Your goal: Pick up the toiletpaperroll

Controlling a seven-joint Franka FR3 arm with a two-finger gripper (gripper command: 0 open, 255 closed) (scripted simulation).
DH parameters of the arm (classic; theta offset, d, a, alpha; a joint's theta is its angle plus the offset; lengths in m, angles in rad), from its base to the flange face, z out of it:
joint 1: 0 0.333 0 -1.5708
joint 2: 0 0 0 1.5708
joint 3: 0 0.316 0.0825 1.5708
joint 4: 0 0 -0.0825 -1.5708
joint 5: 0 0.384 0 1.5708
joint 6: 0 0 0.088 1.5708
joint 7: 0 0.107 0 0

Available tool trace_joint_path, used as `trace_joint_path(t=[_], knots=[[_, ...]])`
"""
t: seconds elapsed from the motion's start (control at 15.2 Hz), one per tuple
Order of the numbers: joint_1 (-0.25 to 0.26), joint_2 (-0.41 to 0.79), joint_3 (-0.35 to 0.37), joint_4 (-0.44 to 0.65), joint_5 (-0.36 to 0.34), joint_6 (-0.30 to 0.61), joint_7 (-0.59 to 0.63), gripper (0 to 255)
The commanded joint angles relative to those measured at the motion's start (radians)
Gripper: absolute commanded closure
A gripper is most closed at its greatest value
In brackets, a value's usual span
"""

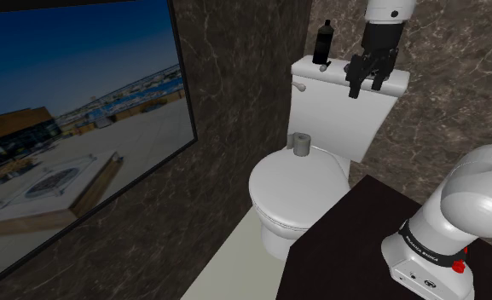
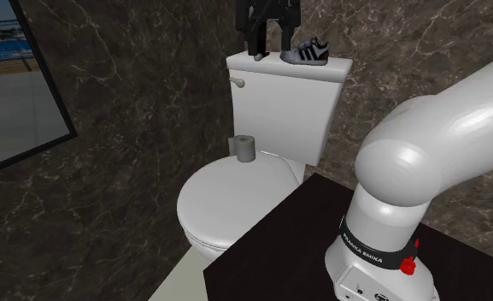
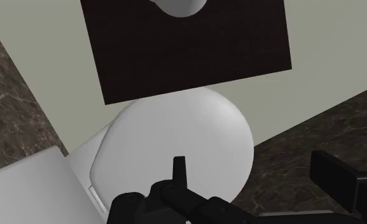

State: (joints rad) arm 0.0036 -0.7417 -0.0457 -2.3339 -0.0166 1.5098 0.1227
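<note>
Standing against a dark marbled wall (image 1: pixel 235 102), a white toilet (image 1: pixel 299 183) occupies the middle of the scene, with the robot's dark box stand (image 1: pixel 355 247) just beside the bowl. The toilet paper roll (image 1: pixel 301 145), drawn plain grey, stands upright on the closed lid (image 2: pixel 236 192) at its rear edge, just in front of the foot of the tank (image 1: pixel 338 111) and below the flush lever (image 2: pixel 238 83). The all-black claw (image 1: pixel 367 85) hangs from the white arm (image 1: pixel 389 10) over the top of the tank, well above the roll and apart from it. Its two fingers (image 3: pixel 179 170) stand apart with nothing between them: the claw is open and empty. A black bottle (image 1: pixel 323 44) stands upright on the tank top, on the side of the claw toward the shoulder view's left. A grey and white trainer (image 2: pixel 307 53) with dark stripes lies on the tank top just beside the claw, toward the second exterior view's right. Whether the fingertips touch the tank top cannot be told. In the wrist view the rounded lid lies beyond the fingers, with the flat top of the stand past it and a strip of pale floor (image 3: pixel 328 83) alongside. A large dark-framed pane (image 1: pixel 65 128) at the shoulder view's left shows an outdoor scene of low buildings under a blue sky. The arm's white base (image 1: pixel 440 239), ringed with a black band and bearing a red button (image 1: pixel 459 266), sits on the stand.
</note>
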Motion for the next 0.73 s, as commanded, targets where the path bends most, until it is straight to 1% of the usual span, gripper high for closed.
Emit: trace_joint_path(t=[0.0, 0.33, 0.66], knots=[[0.0, 0.0, 0.0, 0.0, 0.0, 0.0, 0.0, 0], [-0.014, 0.123, -0.051, -0.031, -0.029, 0.148, -0.052, 0], [-0.025, 0.272, -0.099, -0.028, -0.045, 0.289, -0.104, 0]])
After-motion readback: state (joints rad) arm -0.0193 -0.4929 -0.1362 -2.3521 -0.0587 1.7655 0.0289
